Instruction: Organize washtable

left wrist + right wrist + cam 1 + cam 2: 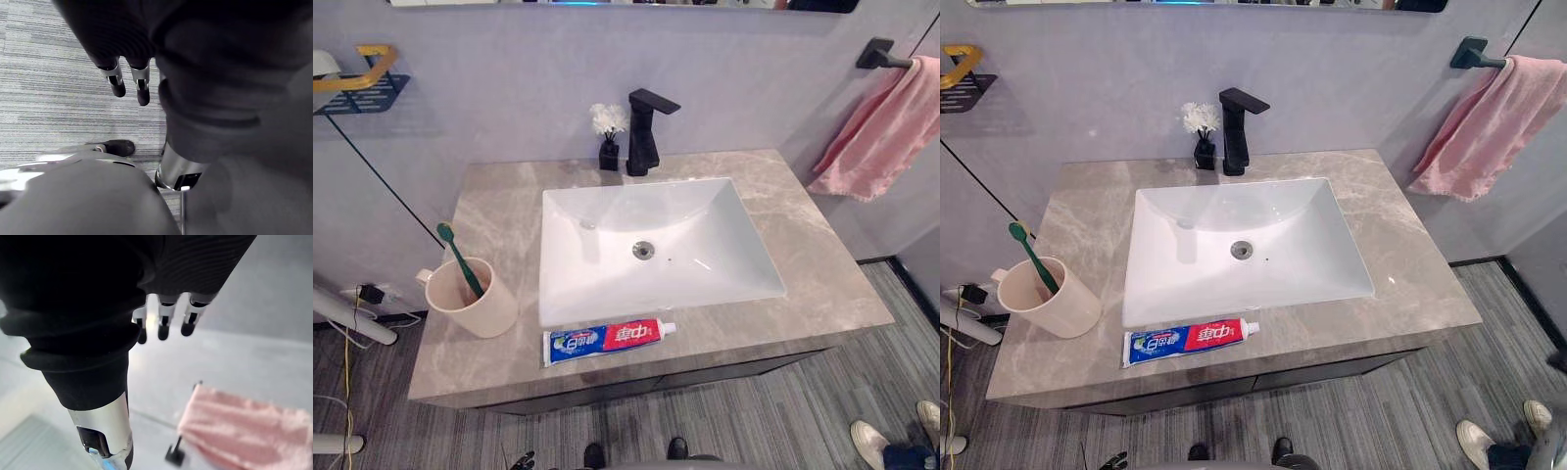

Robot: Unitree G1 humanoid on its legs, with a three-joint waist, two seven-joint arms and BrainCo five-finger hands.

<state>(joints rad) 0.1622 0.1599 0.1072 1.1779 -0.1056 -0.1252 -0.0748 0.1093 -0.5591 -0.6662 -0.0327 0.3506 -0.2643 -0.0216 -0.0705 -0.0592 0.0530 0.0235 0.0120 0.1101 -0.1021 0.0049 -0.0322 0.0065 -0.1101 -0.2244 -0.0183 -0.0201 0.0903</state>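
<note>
**Toothpaste and cup at counter front**

A toothpaste tube [607, 340] is laid on the counter [822, 274] before the sink [646, 245]. A toothbrush [460, 259] is stood in the cup [475, 304] at its left. The left robot hand [142, 85] and the right robot hand [165, 325] are held straight-fingered, empty.

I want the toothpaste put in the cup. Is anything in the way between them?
No, nothing visible. The toothpaste lies on the counter beside the cup, with bare stone between them. A toothbrush already leans in the cup.
</note>
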